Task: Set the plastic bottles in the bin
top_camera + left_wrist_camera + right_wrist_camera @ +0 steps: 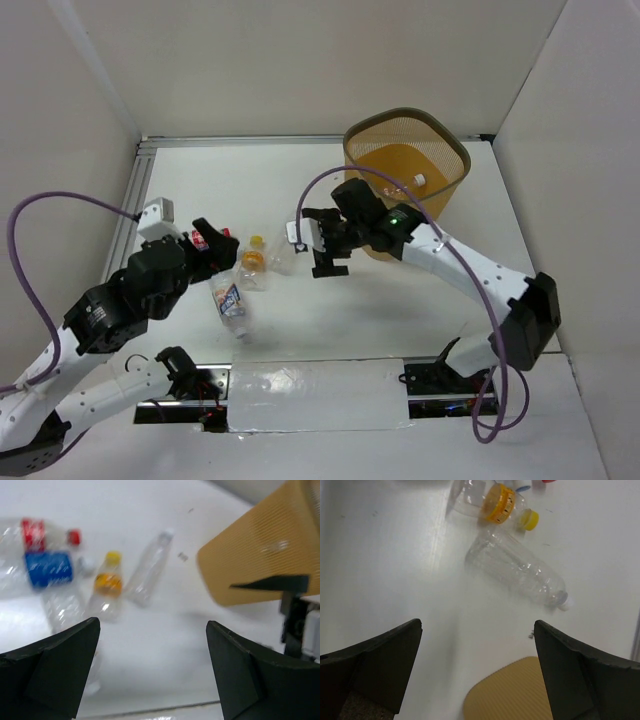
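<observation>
The left arm [110, 310] folds up from its near-left base and reaches forward and to the right, with the wrist angled down. The left end effector [222, 250] is spread wide, with nothing between its dark fingers [55, 665]. The right arm [470, 265] stretches from its near-right base toward mid-view, forearm nearly straight. The right end effector [322, 242] points left and down, its jaws likewise wide apart and holding nothing.

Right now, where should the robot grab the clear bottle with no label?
Around the middle of the clear bottle, from above, the open right gripper straddling its width. It lies flat on its side; the capped end narrows, so fingers could slip there.
</observation>
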Controlling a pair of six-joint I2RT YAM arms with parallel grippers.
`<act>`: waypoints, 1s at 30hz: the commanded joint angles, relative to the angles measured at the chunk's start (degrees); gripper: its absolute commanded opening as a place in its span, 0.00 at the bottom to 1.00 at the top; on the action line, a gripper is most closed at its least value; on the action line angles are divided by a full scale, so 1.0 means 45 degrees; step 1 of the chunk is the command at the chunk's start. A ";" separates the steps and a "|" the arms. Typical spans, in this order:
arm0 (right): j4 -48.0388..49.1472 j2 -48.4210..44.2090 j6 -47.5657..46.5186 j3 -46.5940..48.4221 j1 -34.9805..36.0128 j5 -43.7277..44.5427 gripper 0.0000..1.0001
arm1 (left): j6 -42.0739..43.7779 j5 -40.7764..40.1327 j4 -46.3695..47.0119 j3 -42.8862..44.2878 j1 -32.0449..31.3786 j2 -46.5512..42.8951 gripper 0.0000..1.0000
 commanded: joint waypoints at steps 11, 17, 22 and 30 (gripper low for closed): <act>0.4987 0.3911 -0.6166 -0.0471 0.0069 0.1173 1.00 | -0.8458 0.0645 -0.8195 -0.1563 0.0012 -0.0821 1.00; 0.5655 0.5396 -0.6851 0.0443 0.0069 0.1290 1.00 | -0.8420 0.1073 -0.7278 -0.2696 0.0012 -0.1431 1.00; 0.6690 0.6511 -0.7105 0.1030 0.0439 0.1817 1.00 | -0.8087 0.1327 -0.6826 -0.3146 0.0012 -0.1431 1.00; 0.4076 0.8951 -0.8531 0.3372 0.0440 0.1370 1.00 | -0.7481 0.1719 -0.5811 -0.3772 0.0012 -0.1432 1.00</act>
